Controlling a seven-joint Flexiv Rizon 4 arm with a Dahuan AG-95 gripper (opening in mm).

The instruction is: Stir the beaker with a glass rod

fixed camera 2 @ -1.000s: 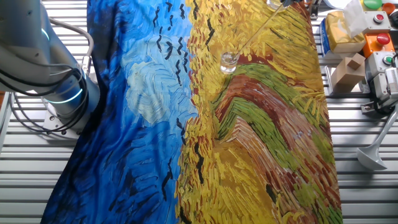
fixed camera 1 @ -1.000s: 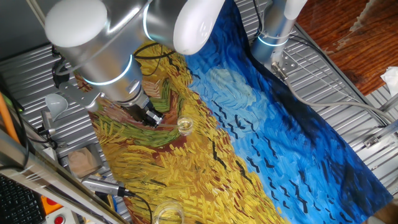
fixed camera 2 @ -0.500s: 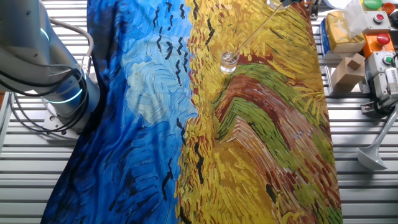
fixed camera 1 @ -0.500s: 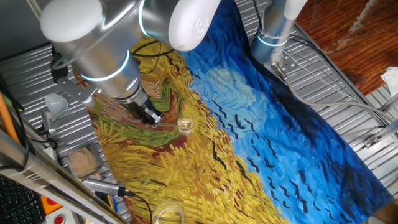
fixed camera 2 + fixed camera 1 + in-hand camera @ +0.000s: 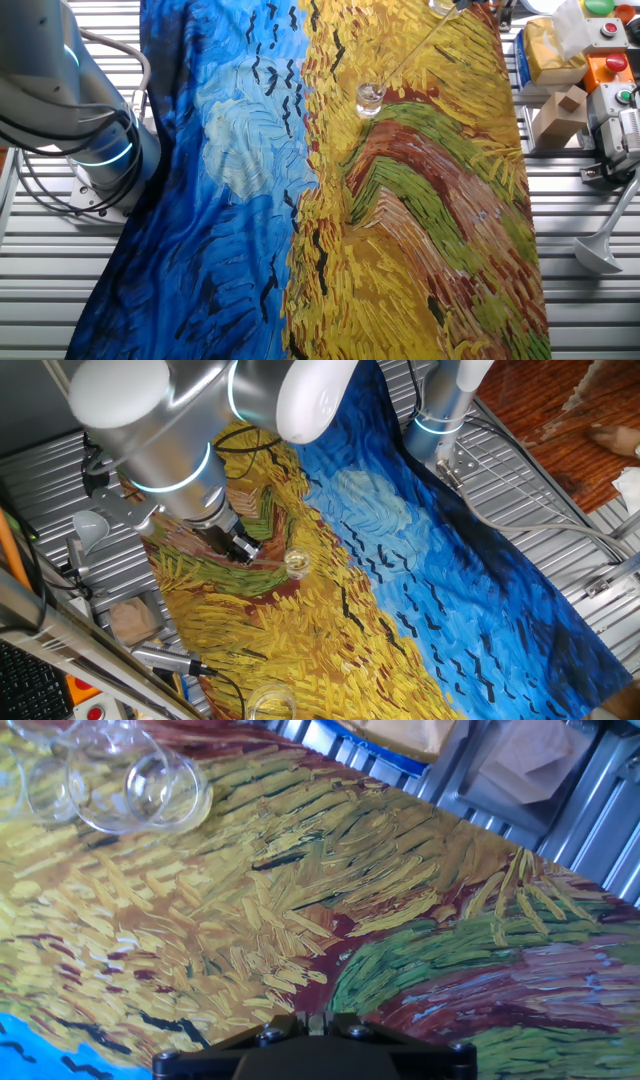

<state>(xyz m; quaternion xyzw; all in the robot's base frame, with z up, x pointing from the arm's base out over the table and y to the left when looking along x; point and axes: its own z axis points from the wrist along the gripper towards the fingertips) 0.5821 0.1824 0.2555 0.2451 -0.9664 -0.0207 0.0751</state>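
The beaker (image 5: 297,564) is a small clear glass standing upright on the yellow part of the painted cloth; it also shows in the other fixed view (image 5: 370,97). A thin glass rod (image 5: 272,562) slants from my gripper (image 5: 240,548) down into the beaker, and in the other fixed view the rod (image 5: 415,45) runs from the top edge to the beaker's rim. In the hand view my gripper (image 5: 315,1020) is at the bottom edge, jaws shut on the rod's pale end. The beaker is out of the hand view.
A wider clear glass vessel (image 5: 268,705) sits at the cloth's near edge and shows in the hand view (image 5: 140,780). A white ladle (image 5: 600,250), a wooden block (image 5: 560,110) and a button box (image 5: 610,60) lie beside the cloth. A second arm's base (image 5: 100,150) stands opposite.
My arm has not moved. The beaker has shifted a touch with the rod in it. A person's hand has come in at the far right edge.
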